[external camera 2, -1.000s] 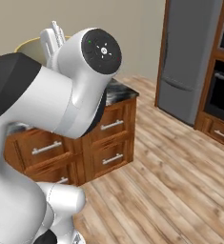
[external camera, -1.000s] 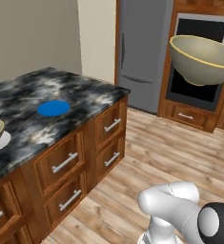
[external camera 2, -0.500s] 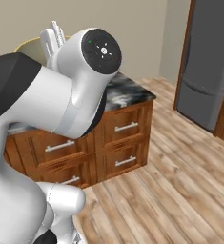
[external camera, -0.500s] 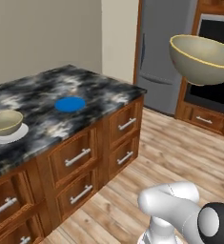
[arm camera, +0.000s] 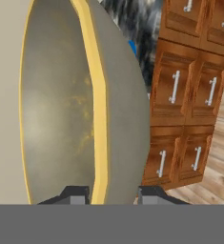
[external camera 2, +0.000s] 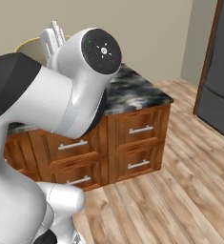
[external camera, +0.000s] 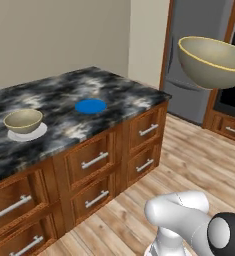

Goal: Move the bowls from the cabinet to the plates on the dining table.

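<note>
1. On the dining table [external camera: 119, 95], dark marbled top with white veins, brown drawers [external camera: 96, 160] with silver handles below.
2. Near the left part of that top, a pale plate [external camera: 25, 132] with one bowl [external camera: 23, 120] sitting upright on it.
3. Further right on the same top, well apart from the first plate, a bright blue plate [external camera: 91, 106], flat and bare.
4. High at the right of the left base view, above the wooden floor [external camera: 199, 165] and away from the table, a second bowl [external camera: 211, 61], grey-olive outside, tan inside, yellowish rim.
5. Close before the hand camera, the same held bowl [arm camera: 75, 105], turned on its side in that view, rim running from top to bottom.
6. At the bottom of the hand view, gripper [arm camera: 108, 193] closed on the rim, one dark finger [arm camera: 75, 194] at the inner side of the wall and the other at the outer side.
7. Behind the held bowl in the hand view, table drawers and a small piece of the blue plate.
8. Beyond the table in the left base view, a grey fridge [external camera: 194, 30] against the wall.
9. Over the big white arm [external camera 2: 61, 100] in the right base view, a small part of the held bowl's yellowish rim peeping out at the upper left.
</note>
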### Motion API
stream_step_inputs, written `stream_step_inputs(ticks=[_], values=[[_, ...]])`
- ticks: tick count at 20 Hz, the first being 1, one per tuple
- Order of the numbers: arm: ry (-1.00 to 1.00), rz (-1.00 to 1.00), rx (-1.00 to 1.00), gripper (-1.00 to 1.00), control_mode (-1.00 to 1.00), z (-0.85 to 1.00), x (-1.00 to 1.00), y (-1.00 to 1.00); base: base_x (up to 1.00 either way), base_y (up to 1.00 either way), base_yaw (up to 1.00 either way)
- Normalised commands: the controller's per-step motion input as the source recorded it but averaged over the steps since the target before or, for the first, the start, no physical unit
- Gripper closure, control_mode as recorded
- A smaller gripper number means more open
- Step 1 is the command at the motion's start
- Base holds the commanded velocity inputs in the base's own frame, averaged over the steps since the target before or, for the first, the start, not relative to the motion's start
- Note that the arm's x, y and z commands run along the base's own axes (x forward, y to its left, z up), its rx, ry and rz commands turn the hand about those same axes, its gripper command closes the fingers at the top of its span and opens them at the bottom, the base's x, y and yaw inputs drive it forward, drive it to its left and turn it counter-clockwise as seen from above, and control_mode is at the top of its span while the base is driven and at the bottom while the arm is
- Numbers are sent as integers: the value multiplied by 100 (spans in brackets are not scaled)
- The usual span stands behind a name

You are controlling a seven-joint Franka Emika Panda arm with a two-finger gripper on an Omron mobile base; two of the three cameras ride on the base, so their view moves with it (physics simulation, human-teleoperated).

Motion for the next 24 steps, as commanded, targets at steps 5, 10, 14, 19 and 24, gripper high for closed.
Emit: stream_step_inputs(ticks=[5, 10, 14, 19, 24], values=[[0, 0, 0, 100, 100, 0, 0, 0, -1, -1, 25], [0, 0, 0, 100, 100, 0, 0, 0, 3, -5, 24], [0, 0, 0, 100, 100, 0, 0, 0, 35, -6, 17], [0, 0, 0, 100, 100, 0, 0, 0, 54, -6, 11], [0, 0, 0, 100, 100, 0, 0, 0, 57, -7, 10]])
